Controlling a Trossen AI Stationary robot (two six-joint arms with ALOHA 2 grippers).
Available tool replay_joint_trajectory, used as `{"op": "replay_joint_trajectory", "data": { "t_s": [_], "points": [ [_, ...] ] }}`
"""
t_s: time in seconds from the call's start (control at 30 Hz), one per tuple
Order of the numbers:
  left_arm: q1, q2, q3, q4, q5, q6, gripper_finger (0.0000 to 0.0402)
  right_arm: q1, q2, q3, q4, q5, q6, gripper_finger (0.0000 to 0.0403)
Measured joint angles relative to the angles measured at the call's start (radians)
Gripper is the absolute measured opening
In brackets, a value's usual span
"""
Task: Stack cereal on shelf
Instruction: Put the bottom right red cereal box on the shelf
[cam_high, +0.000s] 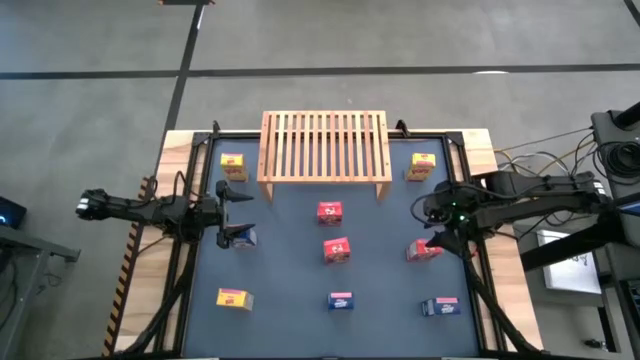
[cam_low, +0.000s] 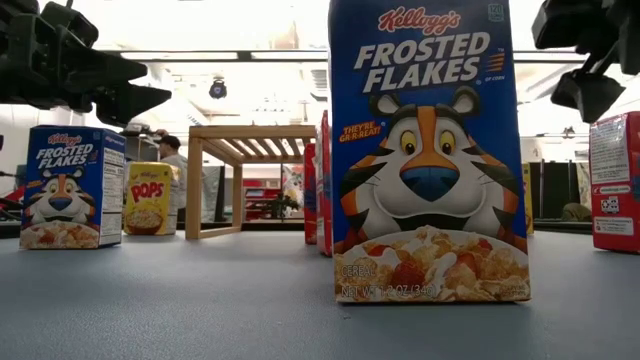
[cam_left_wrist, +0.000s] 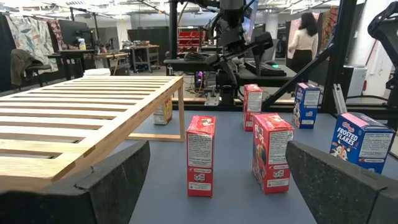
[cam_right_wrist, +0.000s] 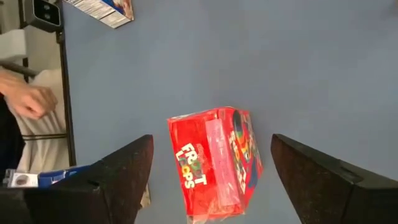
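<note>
The wooden shelf (cam_high: 325, 145) stands at the table's far middle on its side legs. Cereal boxes stand scattered on the blue mat: yellow (cam_high: 232, 165), (cam_high: 422, 165), (cam_high: 235, 298); red (cam_high: 330, 212), (cam_high: 337, 250), (cam_high: 423, 250); blue (cam_high: 243, 238), (cam_high: 340, 301), (cam_high: 440, 307). My right gripper (cam_high: 436, 235) hangs open, slanting down over the right-hand red box (cam_right_wrist: 214, 162). Its fingers stand on either side of the box, clear of it. My left gripper (cam_high: 235, 212) waits open and level at the left, beside a blue box (cam_left_wrist: 364, 140).
The mat is framed by black rails (cam_high: 190, 250). A person's hand (cam_right_wrist: 25, 99) shows beyond the table's edge in the right wrist view. Cables and equipment (cam_high: 610, 150) lie off the right side. Bare mat (cam_high: 285, 270) lies between the boxes.
</note>
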Motion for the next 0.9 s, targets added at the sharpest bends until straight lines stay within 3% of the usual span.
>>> {"op": "replay_joint_trajectory", "data": {
  "t_s": [0.5,0.73,0.9],
  "points": [
    [0.000,0.000,0.000,0.000,0.000,0.000,0.0359,0.145,0.028,0.034,-0.043,0.147,0.035,0.0290],
    [0.000,0.000,0.000,0.000,0.000,0.000,0.0359,0.240,0.027,0.189,-0.144,0.313,0.103,0.0290],
    [0.000,0.000,0.000,0.000,0.000,0.000,0.0359,0.311,0.027,0.211,-0.146,0.405,0.156,0.0290]
  ]
}}
